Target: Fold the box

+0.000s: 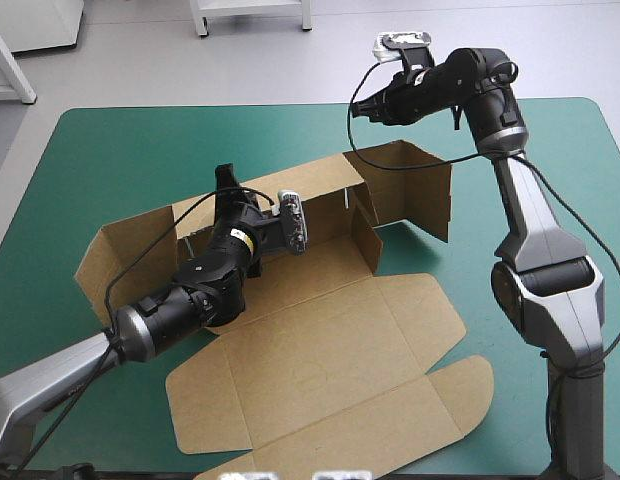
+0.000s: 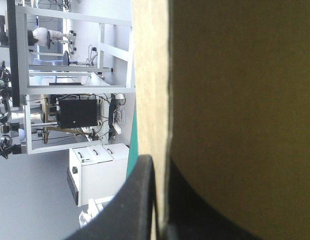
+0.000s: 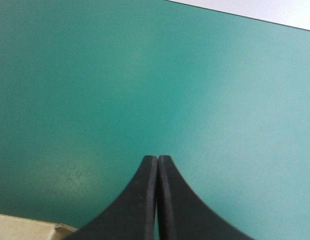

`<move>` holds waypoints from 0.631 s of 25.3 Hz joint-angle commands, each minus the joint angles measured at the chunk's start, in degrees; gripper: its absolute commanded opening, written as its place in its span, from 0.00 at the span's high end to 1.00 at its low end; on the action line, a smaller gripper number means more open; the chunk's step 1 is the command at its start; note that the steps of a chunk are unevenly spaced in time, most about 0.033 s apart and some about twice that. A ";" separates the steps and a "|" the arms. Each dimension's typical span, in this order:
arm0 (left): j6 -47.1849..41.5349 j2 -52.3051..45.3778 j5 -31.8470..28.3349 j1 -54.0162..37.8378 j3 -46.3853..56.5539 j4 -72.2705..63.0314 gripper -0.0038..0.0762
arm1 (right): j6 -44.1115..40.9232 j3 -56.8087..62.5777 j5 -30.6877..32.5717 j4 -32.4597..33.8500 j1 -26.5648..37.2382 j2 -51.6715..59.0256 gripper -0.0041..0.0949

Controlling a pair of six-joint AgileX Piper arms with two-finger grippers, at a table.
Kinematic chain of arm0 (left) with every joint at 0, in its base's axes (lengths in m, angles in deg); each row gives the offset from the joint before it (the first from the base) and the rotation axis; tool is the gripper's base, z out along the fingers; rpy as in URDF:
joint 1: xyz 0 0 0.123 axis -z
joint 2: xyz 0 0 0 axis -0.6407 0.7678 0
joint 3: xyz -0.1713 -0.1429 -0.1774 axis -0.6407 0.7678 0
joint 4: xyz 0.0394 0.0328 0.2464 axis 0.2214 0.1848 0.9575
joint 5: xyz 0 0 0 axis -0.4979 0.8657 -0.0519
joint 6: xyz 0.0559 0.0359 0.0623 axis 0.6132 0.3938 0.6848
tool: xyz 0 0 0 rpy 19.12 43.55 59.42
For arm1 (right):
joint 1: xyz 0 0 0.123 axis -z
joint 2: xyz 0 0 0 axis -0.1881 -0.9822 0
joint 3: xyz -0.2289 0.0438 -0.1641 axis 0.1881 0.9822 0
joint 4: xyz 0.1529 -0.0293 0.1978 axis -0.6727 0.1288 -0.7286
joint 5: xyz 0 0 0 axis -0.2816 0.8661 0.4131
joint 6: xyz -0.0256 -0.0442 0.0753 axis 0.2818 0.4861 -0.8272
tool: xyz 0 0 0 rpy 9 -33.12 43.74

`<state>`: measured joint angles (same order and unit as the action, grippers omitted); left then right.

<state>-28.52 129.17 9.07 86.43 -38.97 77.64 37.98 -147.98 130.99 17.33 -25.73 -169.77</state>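
The brown box (image 1: 330,350) lies mid-table, its back and side walls raised and its lid panel flat toward the front edge. My left gripper (image 1: 226,180) reaches over the tray floor to the back wall's upper edge. In the left wrist view it (image 2: 157,165) is shut on the box (image 2: 235,100), with the board's edge running between the black fingers (image 2: 137,200). My right gripper (image 1: 362,108) hangs shut above the box's far right corner, touching nothing. From its wrist view the gripper (image 3: 157,159) points at bare teal-green cover (image 3: 145,75), with a sliver of the box (image 3: 20,227) beside it.
The box's left side flap (image 1: 120,255) stands splayed outward, and the right side flap (image 1: 420,190) stands upright near the right arm. Teal-green cover (image 1: 120,150) shows around the box on all sides.
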 commanded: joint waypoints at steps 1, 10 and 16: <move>-1.22 -1.67 1.11 0.36 -0.64 -2.31 0.96 | 0.27 -1.49 -1.85 -0.93 0.15 2.30 0.98; -1.22 -1.67 1.11 0.36 -0.64 -2.31 0.96 | -0.60 2.33 1.96 -0.93 0.15 1.63 0.98; -1.22 -1.67 1.11 0.36 -0.64 -2.31 0.96 | -1.95 3.09 2.08 -0.91 -0.01 2.57 0.98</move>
<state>-28.52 129.17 9.07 86.43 -38.97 77.48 36.38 -144.23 132.97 17.39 -25.77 -171.99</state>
